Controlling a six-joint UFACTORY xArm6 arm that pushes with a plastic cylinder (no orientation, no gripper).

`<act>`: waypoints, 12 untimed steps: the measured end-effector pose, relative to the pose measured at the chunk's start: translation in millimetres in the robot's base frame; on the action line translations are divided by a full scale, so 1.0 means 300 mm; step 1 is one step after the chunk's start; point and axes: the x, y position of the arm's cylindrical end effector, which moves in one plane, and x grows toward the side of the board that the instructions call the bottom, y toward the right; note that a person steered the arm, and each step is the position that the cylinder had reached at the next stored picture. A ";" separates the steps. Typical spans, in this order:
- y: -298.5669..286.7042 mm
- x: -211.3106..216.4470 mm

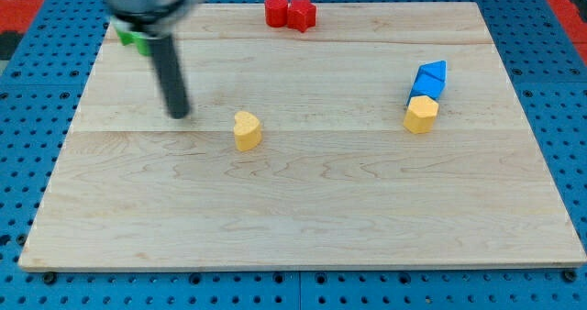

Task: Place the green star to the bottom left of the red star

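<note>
My tip (178,114) rests on the board at the view's left, left of a yellow heart-shaped block (247,130). A green block (135,40) sits at the top left, mostly hidden behind my rod, so its shape cannot be made out. A red star (302,14) lies at the top edge, touching a red block (276,9) on its left. My tip is below and right of the green block and far to the lower left of the red star.
At the view's right, a blue triangular block (433,71) and a blue block (425,88) stand above a yellow hexagon-like block (421,115), all touching. The wooden board (303,218) lies on a blue pegboard.
</note>
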 end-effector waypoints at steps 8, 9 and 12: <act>0.772 0.053; 0.923 0.015; 0.465 0.086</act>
